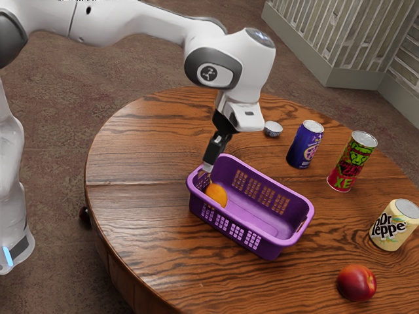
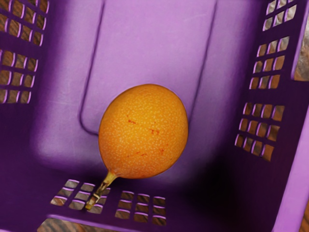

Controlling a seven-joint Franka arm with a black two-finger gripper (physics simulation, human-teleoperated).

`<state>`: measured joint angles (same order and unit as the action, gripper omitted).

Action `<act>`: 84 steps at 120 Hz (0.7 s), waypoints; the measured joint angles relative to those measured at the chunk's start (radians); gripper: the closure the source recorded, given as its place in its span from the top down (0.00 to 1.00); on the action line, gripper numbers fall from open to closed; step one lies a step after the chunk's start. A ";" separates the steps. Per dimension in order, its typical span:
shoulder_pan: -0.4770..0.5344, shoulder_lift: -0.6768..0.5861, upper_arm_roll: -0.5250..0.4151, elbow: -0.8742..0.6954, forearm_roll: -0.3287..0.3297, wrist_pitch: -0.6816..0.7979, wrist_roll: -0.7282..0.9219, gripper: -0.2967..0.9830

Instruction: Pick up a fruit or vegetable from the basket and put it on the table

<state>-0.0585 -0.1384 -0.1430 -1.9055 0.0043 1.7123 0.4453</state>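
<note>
My gripper points down at the near-left end of the purple basket, just above the orange fruit. The fruit lies inside against that end of the basket. Seen in the wrist view, the orange fruit is round with pale speckles, and its short brown stem reaches toward the end wall of the basket. A gap stands between the gripper and the fruit. Whether the gripper is open or shut is hard to make out.
On the wooden table, a red peach-like fruit lies at the exterior view's lower right. Beyond the basket stand a blue-purple can, a red-green can and a small silver-topped item. A cream can stands further right.
</note>
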 joint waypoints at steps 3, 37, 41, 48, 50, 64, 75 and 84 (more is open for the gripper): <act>0.000 0.001 0.000 -0.001 0.002 0.005 0.000 0.77; -0.001 0.005 -0.033 -0.024 0.003 0.033 0.002 0.77; -0.001 0.007 -0.034 -0.029 0.003 0.037 0.002 0.77; 0.000 0.008 -0.035 -0.040 0.002 0.046 0.001 0.77; 0.000 0.009 -0.035 -0.043 0.001 0.048 0.001 0.77; 0.000 0.017 -0.040 -0.053 -0.001 0.065 -0.001 0.77; -0.001 0.021 -0.042 -0.062 -0.005 0.076 -0.001 0.77; 0.000 0.021 -0.041 -0.061 -0.004 0.082 -0.002 0.77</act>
<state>-0.0589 -0.1176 -0.1837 -1.9668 0.0004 1.7948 0.4432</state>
